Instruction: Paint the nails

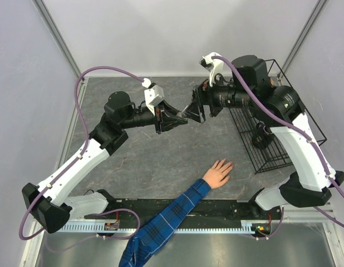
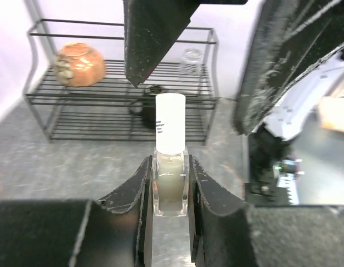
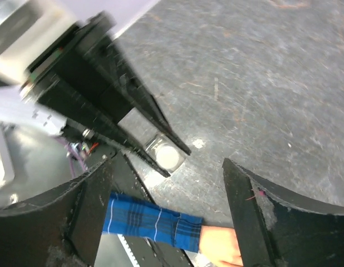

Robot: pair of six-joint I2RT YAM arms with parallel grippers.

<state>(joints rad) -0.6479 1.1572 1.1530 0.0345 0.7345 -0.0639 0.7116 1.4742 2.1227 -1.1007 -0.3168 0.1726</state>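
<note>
My left gripper (image 2: 170, 164) is shut on a small clear bottle of pale polish with a white cap (image 2: 170, 122) and holds it above the table. In the top view the left gripper (image 1: 182, 118) meets my right gripper (image 1: 196, 109) tip to tip. The right gripper (image 3: 166, 166) is open, its jaws standing either side of the cap (image 3: 167, 157) without touching it. A light-skinned hand (image 1: 218, 172) with a blue plaid sleeve (image 1: 172, 214) lies flat on the table near the front. Its nails are too small to make out.
A black wire rack (image 1: 266, 128) stands at the right of the grey table (image 1: 161, 167). In the left wrist view the rack (image 2: 122, 119) holds a brown bowl-like thing (image 2: 78, 64) and a clear glass (image 2: 190, 60). White walls enclose the cell.
</note>
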